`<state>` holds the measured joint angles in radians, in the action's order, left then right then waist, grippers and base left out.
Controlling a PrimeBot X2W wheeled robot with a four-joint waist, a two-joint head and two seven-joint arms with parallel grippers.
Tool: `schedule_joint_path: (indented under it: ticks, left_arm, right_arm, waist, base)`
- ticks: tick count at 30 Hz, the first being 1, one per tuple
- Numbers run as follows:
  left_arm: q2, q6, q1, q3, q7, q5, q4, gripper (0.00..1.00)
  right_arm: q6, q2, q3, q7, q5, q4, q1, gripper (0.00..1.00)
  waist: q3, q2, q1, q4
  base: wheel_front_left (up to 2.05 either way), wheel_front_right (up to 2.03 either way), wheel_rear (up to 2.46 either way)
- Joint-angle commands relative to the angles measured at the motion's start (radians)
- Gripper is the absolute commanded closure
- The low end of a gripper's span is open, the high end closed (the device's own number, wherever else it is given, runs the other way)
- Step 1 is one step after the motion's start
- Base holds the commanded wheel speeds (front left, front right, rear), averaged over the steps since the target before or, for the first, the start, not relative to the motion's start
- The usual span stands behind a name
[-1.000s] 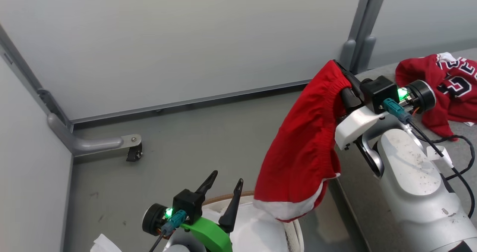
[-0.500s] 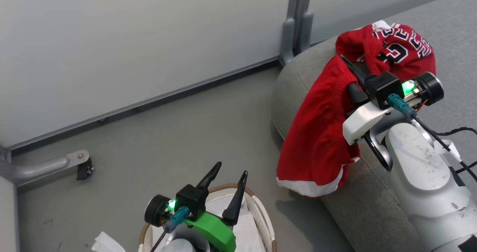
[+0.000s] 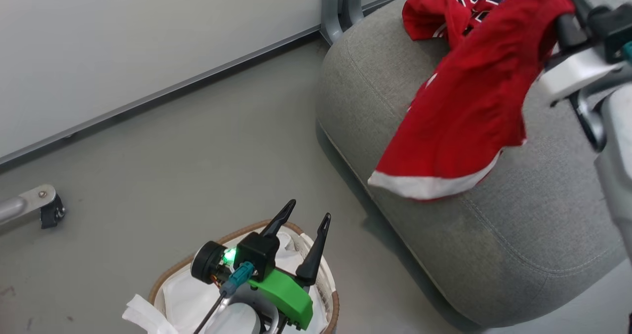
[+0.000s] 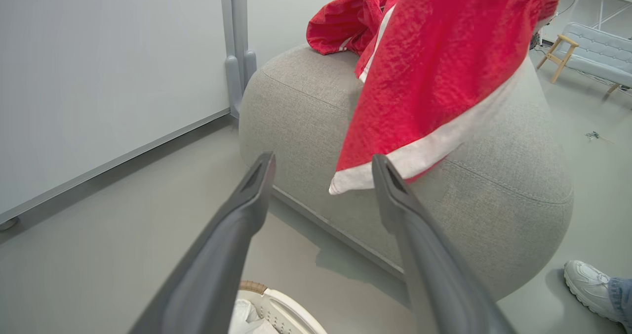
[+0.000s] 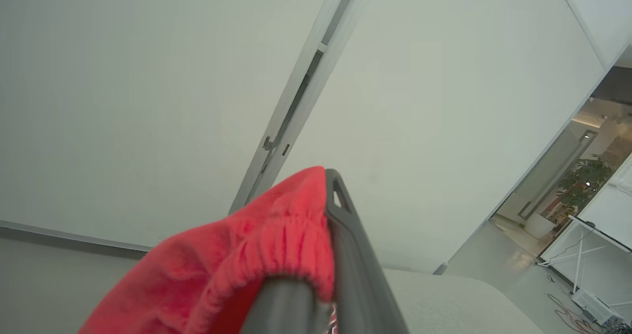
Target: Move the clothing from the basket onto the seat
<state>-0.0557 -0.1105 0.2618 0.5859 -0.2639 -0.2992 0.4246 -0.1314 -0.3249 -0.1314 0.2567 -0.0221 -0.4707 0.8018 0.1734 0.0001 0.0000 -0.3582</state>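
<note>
Red shorts with a white hem (image 3: pixel 474 97) hang from my right gripper (image 5: pixel 326 186), which is shut on their elastic waistband (image 5: pixel 276 245). They dangle above the grey seat (image 3: pixel 493 245), and the hem (image 4: pixel 419 153) hovers near its front edge. A second piece of red clothing, with printed numbers (image 3: pixel 434 8), lies bunched at the back of the seat. My left gripper (image 3: pixel 309 209) stands open and holds nothing, above the basket (image 3: pixel 237 232). Inside the basket I see white liner (image 3: pixel 192 294).
A grey wall panel with a vertical post (image 3: pixel 338 8) stands behind the seat. A metal foot with a black caster (image 3: pixel 49 210) rests on the floor at the left. A person's white shoe (image 4: pixel 590 282) is on the floor to the right of the seat.
The head camera has swung toward the seat. My right gripper has carried the red shorts from above the basket and floor to over the seat cushion. The left gripper stays open above the basket.
</note>
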Motion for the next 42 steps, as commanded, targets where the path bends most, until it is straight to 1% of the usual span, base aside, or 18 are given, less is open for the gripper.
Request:
schedule_joint_path:
  ticks: [1,5,8,11,12,16,18,20,27,34,35,36,37,38,39,42]
  left_arm:
    - [-0.003,-0.003,0.019,-0.004,-0.001,0.01,-0.002,0.0]
    - [-0.005,-0.006,0.03,-0.014,-0.001,0.027,-0.014,0.0]
    - [-0.007,-0.009,0.051,-0.014,-0.001,0.039,-0.026,0.0]
    - [-0.009,-0.01,0.07,-0.014,-0.001,0.045,-0.037,0.0]
    - [-0.009,-0.011,0.079,-0.013,-0.001,0.05,-0.041,0.0]
    - [-0.015,-0.013,0.112,-0.007,-0.001,0.067,-0.058,0.0]
    - [-0.02,-0.014,0.125,-0.003,-0.001,0.075,-0.065,0.0]
    - [-0.024,-0.015,0.141,0.004,-0.001,0.084,-0.068,0.0]
    - [-0.032,-0.017,0.175,0.018,-0.001,0.097,-0.092,0.0]
    - [-0.038,-0.015,0.176,0.019,-0.001,0.098,-0.086,0.0]
    - [-0.04,-0.015,0.173,0.018,-0.001,0.097,-0.084,0.0]
    - [-0.041,-0.015,0.17,0.017,-0.001,0.096,-0.083,0.0]
    - [-0.041,-0.014,0.166,0.017,-0.001,0.094,-0.082,0.0]
    - [-0.041,-0.013,0.163,0.017,-0.001,0.093,-0.08,0.0]
    - [-0.041,-0.012,0.16,0.016,-0.001,0.09,-0.078,0.0]
    - [-0.041,-0.008,0.152,0.014,-0.001,0.085,-0.076,0.0]
  right_arm:
    - [0.001,-0.028,0.009,-0.011,0.0,0.014,0.048,1.0]
    - [0.001,-0.114,0.021,-0.061,0.02,0.038,0.168,1.0]
    - [0.001,-0.193,0.034,-0.105,0.033,0.035,0.263,1.0]
    - [0.001,-0.244,0.038,-0.138,0.043,0.007,0.33,1.0]
    - [0.001,-0.271,0.033,-0.147,0.034,-0.006,0.35,1.0]
    - [0.001,-0.322,0.042,-0.153,0.022,-0.084,0.398,1.0]
    - [0.001,-0.332,0.056,-0.141,0.01,-0.133,0.406,1.0]
    - [0.001,-0.328,0.081,-0.119,-0.006,-0.18,0.407,1.0]
    - [0.001,-0.264,0.203,-0.037,-0.082,-0.349,0.359,1.0]
    - [0.001,-0.206,0.299,-0.012,-0.174,-0.478,0.319,1.0]
    - [0.001,-0.197,0.31,-0.008,-0.185,-0.491,0.315,0.81]
    - [0.001,-0.187,0.317,-0.006,-0.192,-0.5,0.31,0.65]
    - [0.001,-0.177,0.322,-0.002,-0.201,-0.509,0.305,0.38]
    - [0.001,-0.173,0.325,0.001,-0.208,-0.514,0.3,0.02]
    - [0.001,-0.165,0.326,0.001,-0.216,-0.52,0.292,0.0]
    - [0.001,-0.142,0.315,0.007,-0.226,-0.527,0.269,0.0]
  waist:
    - [0.024,-0.0001,0.0,0.012]
    - [0.058,-0.0001,0.0,0.046]
    - [0.098,-0.0001,0.0,0.081]
    - [0.138,-0.0001,0.0,0.114]
    - [0.157,-0.0001,0.0,0.128]
    - [0.225,-0.0001,0.0,0.171]
    - [0.26,-0.0001,0.0,0.19]
    - [0.293,-0.0001,0.0,0.207]
    - [0.369,-0.0001,0.0,0.24]
    - [0.391,-0.0001,0.0,0.245]
    - [0.39,-0.0001,0.0,0.243]
    - [0.388,-0.0001,0.0,0.242]
    - [0.385,-0.0001,0.0,0.24]
    - [0.381,-0.0001,0.0,0.237]
    - [0.374,-0.0001,0.0,0.234]
    - [0.354,-0.0001,0.0,0.224]
  base:
    - [0.0,0.0,0.0]
    - [0.0,0.0,0.0]
    - [0.0,0.0,0.0]
    - [0.0,0.0,0.0]
    - [0.0,0.0,0.0]
    - [0.0,0.0,0.0]
    - [0.0,0.0,0.0]
    - [0.0,0.0,0.0]
    - [0.0,0.0,0.0]
    - [0.0,0.0,0.0]
    - [0.0,0.0,0.0]
    - [0.0,0.0,0.0]
    - [0.0,0.0,0.0]
    - [0.0,0.0,0.0]
    - [0.0,0.0,0.0]
    - [0.0,0.0,0.0]
